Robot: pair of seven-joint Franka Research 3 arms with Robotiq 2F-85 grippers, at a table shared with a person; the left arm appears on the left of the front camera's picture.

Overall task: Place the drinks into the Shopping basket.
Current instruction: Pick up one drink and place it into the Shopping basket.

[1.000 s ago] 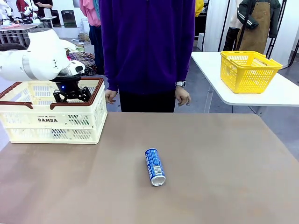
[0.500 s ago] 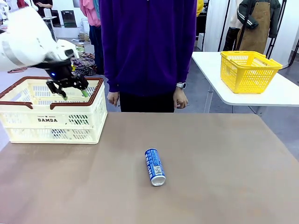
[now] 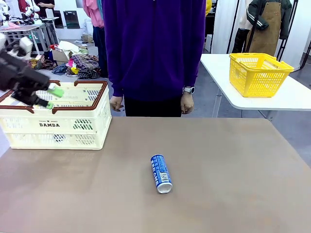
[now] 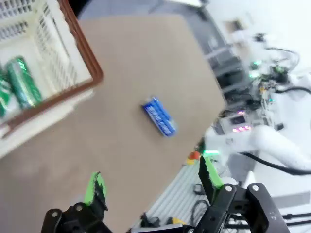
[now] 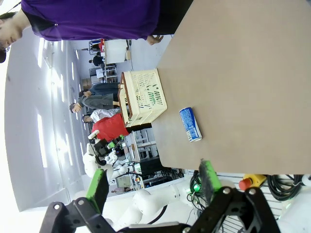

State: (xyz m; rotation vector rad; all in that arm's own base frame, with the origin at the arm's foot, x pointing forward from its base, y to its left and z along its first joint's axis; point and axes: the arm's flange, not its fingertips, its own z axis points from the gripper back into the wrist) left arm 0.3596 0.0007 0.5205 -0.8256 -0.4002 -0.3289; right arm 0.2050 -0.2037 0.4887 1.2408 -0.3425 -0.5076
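The blue drink can point(image 3: 161, 173) lies on its side mid-table, silver top toward me. A green drink can point(image 4: 22, 80) lies inside the cream Shopping basket point(image 3: 73, 127), which stands at the table's far left. My left gripper point(image 3: 53, 98) hovers open and empty near the middle of the basket's length, above its brown rim. In the left wrist view the left gripper point(image 4: 151, 182) is spread wide over the table, with the blue can point(image 4: 159, 116) far below it. My right gripper point(image 5: 154, 183) is open and empty, well off the table, looking at the basket point(image 5: 143, 97) and the blue can point(image 5: 190, 124).
A person in a purple sweater point(image 3: 153, 48) stands at the far edge, hands point(image 3: 187, 103) hanging by the sides. A yellow mesh basket point(image 3: 257, 73) sits on a white side table point(image 3: 291, 99) at the right. The brown tabletop point(image 3: 233, 165) around the blue can is bare.
My left arm has lifted out from over the basket's right half and swung away to the left, jaws open the whole time. The blue can has not moved.
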